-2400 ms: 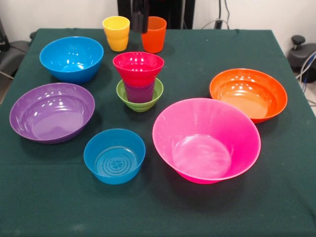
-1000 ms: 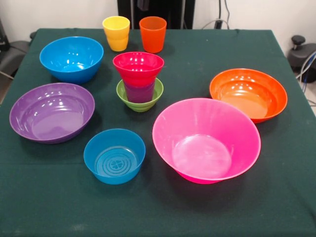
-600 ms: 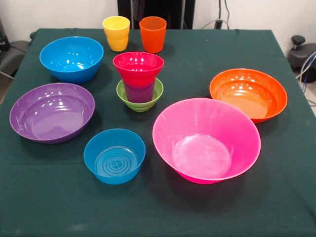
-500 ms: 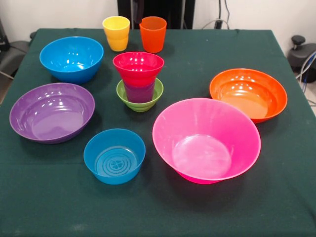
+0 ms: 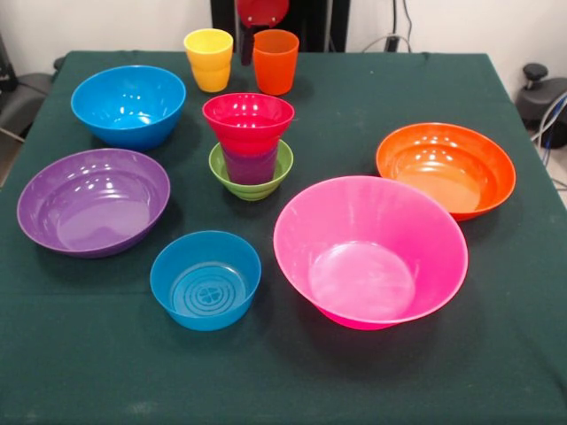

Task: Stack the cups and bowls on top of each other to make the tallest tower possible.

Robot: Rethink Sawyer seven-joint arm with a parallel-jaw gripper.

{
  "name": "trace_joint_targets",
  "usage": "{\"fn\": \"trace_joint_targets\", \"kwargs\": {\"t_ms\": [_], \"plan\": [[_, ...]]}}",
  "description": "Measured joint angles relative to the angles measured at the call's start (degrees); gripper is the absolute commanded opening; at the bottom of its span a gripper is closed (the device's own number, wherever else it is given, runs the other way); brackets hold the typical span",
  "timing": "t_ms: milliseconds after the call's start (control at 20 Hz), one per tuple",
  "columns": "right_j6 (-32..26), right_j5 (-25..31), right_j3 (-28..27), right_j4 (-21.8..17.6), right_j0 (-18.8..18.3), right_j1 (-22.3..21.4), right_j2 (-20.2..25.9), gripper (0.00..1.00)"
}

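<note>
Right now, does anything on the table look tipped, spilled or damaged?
Nothing stands out. The stack sits straight: red bowl on purple cup in green bowl. The yellow cup and orange cup stand upright, apart from it. The other bowls sit open side up, none cracked or spilled.

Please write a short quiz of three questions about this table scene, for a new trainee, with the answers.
1. True or false: the yellow plastic cup is already on the tower.
2. Which piece sits on top of the tower? A. small blue plastic bowl B. small red plastic bowl C. large pink plastic bowl
3. Fill the gap: the translucent purple plastic cup stands inside the small ______ plastic bowl.

Key
1. False; it stands on the table beside the orange plastic cup.
2. B, the small red plastic bowl.
3. Green.
</note>
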Motion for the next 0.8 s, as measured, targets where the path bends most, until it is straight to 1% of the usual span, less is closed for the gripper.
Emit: {"fn": "trace_joint_targets", "kwargs": {"t_ms": [150, 250, 350, 450, 650, 700, 800], "plan": [[2.17, 0.01, 0.01, 1.94, 2.46, 1.06, -1.33, 0.0], [4.24, 0.01, 0.01, 3.41, 4.81, 1.64, -2.47, 0.0], [4.9, 0.0, 0.0, 3.82, 5.58, 1.8, -2.81, 0.0], [7.4, 0.01, 0.0, 4.95, 8.35, 1.97, -3.93, 0.0], [9.35, 0.02, 0.01, 5.6, 10.76, 1.7, -4.77, 0.0], [10.08, 0.02, 0.02, 5.67, 11.93, 1.39, -5.04, 0.0], [10.17, 0.04, 0.06, 5.67, 12.51, 1.02, -5.03, 0.0]]}}
